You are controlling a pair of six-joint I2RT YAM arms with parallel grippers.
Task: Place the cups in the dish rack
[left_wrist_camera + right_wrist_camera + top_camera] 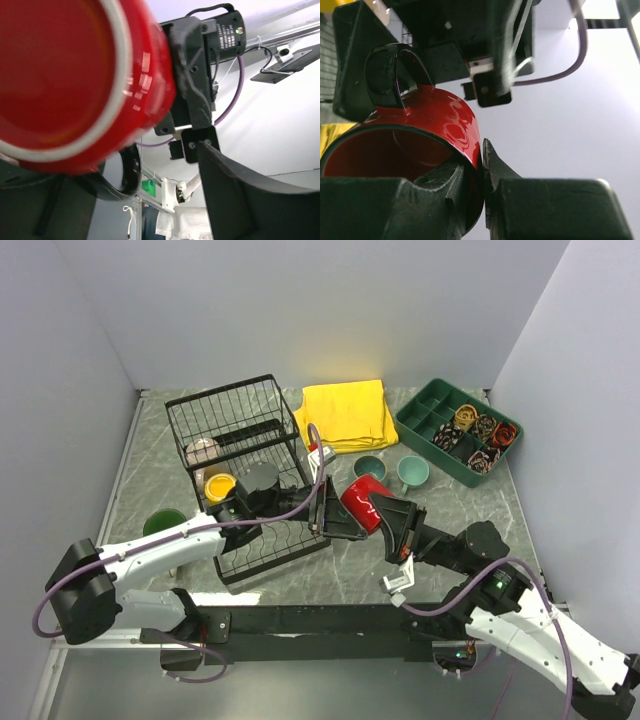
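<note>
The red cup (358, 502) hangs in the air between my two grippers, right of the black wire dish rack (235, 425). My right gripper (380, 512) is shut on its rim, one finger inside and one outside (479, 155). My left gripper (335, 512) is open at the cup's other side, with the cup's black handle (387, 75) between its fingers (240, 195). The red cup's base (65, 75) fills the upper left of the left wrist view. A yellow cup (218, 485) and a beige cup (203, 450) sit in the rack. Two teal cups (369, 468) (412, 472) and a dark green cup (163, 523) stand on the table.
A yellow cloth (345, 412) lies right of the rack's back end. A green divided tray (458, 430) with small rolled brown-and-orange items stands at the back right. The rack's slotted tray section (265, 545) lies under my left arm. Walls close in the table on three sides.
</note>
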